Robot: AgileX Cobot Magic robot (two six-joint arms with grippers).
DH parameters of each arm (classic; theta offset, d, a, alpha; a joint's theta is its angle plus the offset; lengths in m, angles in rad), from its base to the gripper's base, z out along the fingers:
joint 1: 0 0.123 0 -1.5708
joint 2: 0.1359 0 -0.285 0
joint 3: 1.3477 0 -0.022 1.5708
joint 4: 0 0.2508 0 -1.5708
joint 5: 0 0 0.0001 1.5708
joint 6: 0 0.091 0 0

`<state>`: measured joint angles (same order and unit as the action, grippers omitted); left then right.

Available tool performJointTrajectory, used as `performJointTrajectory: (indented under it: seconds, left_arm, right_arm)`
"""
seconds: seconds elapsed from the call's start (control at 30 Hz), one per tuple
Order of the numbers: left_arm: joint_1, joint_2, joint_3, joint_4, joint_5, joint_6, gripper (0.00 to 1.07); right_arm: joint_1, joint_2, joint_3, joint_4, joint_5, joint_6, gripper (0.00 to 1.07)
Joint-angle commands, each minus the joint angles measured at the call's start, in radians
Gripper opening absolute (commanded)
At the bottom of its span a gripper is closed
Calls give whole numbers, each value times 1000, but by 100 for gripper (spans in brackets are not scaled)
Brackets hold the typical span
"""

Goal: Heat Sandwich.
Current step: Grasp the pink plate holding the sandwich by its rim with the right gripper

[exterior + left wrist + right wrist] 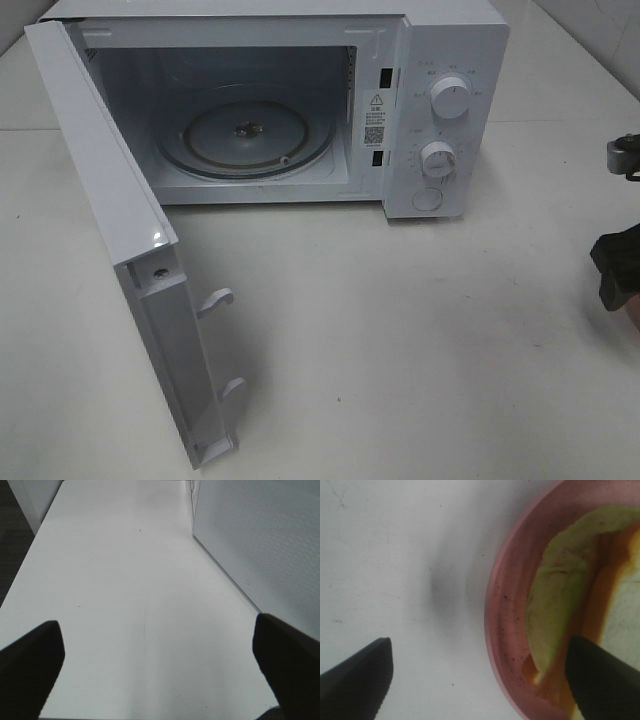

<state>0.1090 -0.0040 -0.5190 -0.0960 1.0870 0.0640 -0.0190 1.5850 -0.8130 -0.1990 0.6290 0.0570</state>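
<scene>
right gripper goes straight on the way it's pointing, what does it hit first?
Probably the sandwich on the pink plate: one finger of the right gripper lines up over it, the other over bare table. Depth unclear.

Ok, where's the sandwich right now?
The sandwich lies on the pink plate, seen only in the right wrist view, below the open right hand.

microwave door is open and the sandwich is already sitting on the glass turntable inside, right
Not quite. The microwave door is open, but the exterior high view shows nothing on the glass turntable. The sandwich is not inside; it lies on the pink plate, as the right wrist view shows.
</scene>
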Motion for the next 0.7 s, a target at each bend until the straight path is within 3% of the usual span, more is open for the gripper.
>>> performJointTrajectory:
  seconds: [0.03,0.7]
  left_arm:
    - [2,-17,1,1,-15,-1,98]
    - [2,-17,1,1,-15,-1,98]
  right_arm:
    - [-5,22,-8,-1,-15,12,88]
    - [-5,199,-8,-3,-119,35,83]
